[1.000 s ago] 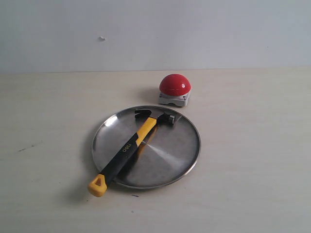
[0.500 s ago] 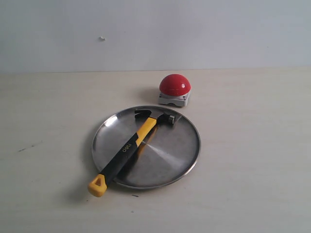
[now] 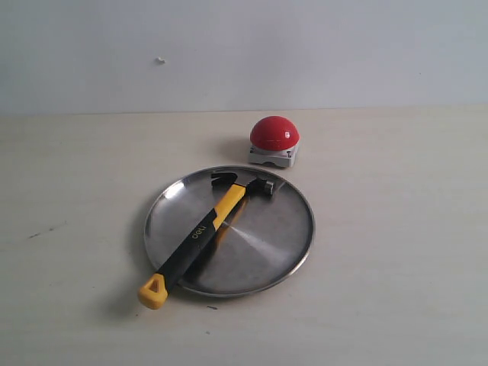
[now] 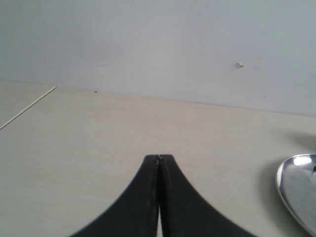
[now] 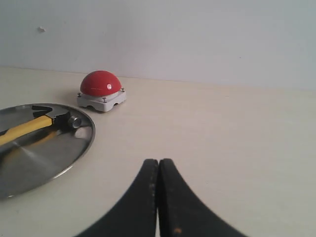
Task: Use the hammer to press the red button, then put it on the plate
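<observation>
Dial: clock directions are read in the exterior view from the plate's centre, with 12 toward the wall.
Left gripper [image 4: 158, 158]: black fingers pressed together tip to tip, nothing between them; it hangs over bare table, with the plate's edge off to one side in its own view.
Right gripper [image 5: 158, 162]: black fingers likewise closed on each other and empty; plate, hammer head and button all lie to the left of it in its own view.
Table [image 3: 396, 252]: pale, wood-toned surface that carries everything.
Speck [image 3: 211, 307]: small dark spot on the table at 6 o'clock, just outside the plate's rim.
Hammer [image 3: 200, 236]: lies on the plate, free of both grippers; yellow looped end juts past the rim between 7 and 8 o'clock, black lettered handle crosses the dish, yellow neck and dark claw head rest inside the rim near 12.
Plate [image 3: 274, 244]: round silver dish, flat on the table, its left half crossed by the hammer.
Streak [image 3: 46, 230]: faint dark mark on the table at 9 o'clock, well apart from the plate.
Red button [image 3: 274, 133]: red dome on a grey-white base at 1 o'clock, near the rim but not touching it.
Wall [image 3: 320, 46]: plain pale backdrop behind the table.
Fleck [image 3: 160, 60]: tiny white spot on the wall, toward 11 o'clock.
Counts: two grippers, one hammer, one plate, one button.
</observation>
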### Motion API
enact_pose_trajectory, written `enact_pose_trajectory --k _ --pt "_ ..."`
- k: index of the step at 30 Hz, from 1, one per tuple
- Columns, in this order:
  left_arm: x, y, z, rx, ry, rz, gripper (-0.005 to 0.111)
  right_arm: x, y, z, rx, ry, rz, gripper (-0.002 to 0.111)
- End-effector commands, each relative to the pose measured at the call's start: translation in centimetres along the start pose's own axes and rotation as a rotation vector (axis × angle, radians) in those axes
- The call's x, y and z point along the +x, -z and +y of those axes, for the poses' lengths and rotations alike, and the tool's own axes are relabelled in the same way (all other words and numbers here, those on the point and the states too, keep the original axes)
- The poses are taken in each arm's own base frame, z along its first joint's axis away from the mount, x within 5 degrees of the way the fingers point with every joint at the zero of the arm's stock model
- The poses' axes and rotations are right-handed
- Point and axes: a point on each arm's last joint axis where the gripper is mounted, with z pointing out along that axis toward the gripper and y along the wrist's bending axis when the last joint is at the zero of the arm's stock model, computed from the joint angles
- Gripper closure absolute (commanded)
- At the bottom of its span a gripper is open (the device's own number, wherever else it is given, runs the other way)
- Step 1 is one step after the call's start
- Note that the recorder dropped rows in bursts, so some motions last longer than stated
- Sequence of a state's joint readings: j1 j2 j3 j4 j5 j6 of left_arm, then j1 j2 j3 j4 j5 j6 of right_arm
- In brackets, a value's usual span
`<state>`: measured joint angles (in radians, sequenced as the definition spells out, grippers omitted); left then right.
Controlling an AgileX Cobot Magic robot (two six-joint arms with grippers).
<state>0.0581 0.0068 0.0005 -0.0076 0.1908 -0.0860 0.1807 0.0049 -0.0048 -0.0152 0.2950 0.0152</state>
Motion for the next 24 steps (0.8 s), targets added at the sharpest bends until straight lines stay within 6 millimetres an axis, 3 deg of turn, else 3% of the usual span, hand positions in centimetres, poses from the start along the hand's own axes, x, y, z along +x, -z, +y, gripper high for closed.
enact_pose_trajectory --k 1,6,24 --pt "-0.10 0.06 -0.01 0.001 0.005 -0.013 0.107 0.06 0.00 -0.32 0.057 -0.025 -0.009 0.108" --pt "-0.10 0.06 -0.01 0.001 0.005 -0.013 0.107 0.25 0.10 -1.08 0.194 -0.051 0.009 0.108" --pt "-0.10 0.06 -0.01 0.001 0.005 -0.013 0.107 0.19 0.09 -1.04 0.190 -0.066 0.001 0.108"
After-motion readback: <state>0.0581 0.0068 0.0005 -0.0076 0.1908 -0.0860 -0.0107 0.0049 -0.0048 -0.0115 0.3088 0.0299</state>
